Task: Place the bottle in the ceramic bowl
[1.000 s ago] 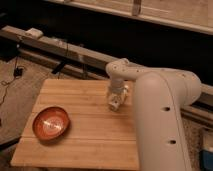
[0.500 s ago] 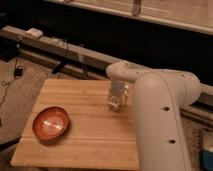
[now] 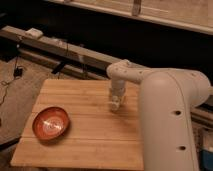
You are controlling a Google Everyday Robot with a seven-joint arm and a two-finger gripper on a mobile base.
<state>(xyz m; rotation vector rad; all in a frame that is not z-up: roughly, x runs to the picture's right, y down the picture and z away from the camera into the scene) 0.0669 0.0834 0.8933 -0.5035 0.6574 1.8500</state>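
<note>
1. The gripper (image 3: 116,102) is hanging at the end of the bulky white arm (image 3: 167,115), pointing down over the far right part of the wooden table (image 3: 90,142). How wide it is standing, and whether it is clamping anything, cannot be told from this view.
2. A small pale shape at the gripper's tip is judged to be the bottle (image 3: 114,106). It is blending into the gripper's own white casing. Whether it is resting on the boards or being carried clear of them cannot be told.
3. The ceramic bowl (image 3: 51,123) is sitting near the table's front left corner, well apart from the gripper, with nothing showing inside it.
4. Risk: the hold may be failing. A smooth oblong bottle caught off-centre is liable to pivot or slip out during the long crossing to the bowl.
5. Risk: if the bottle is not yet secured, a misjudged closing could be pushing it along the boards toward the nearby far edge.
6. Risk: the bowl is shallow and glossy. A release from too high, or over the rim and not the centre, could be sending the bottle skidting out, or nudging the bowl toward the table's left edge.
</note>
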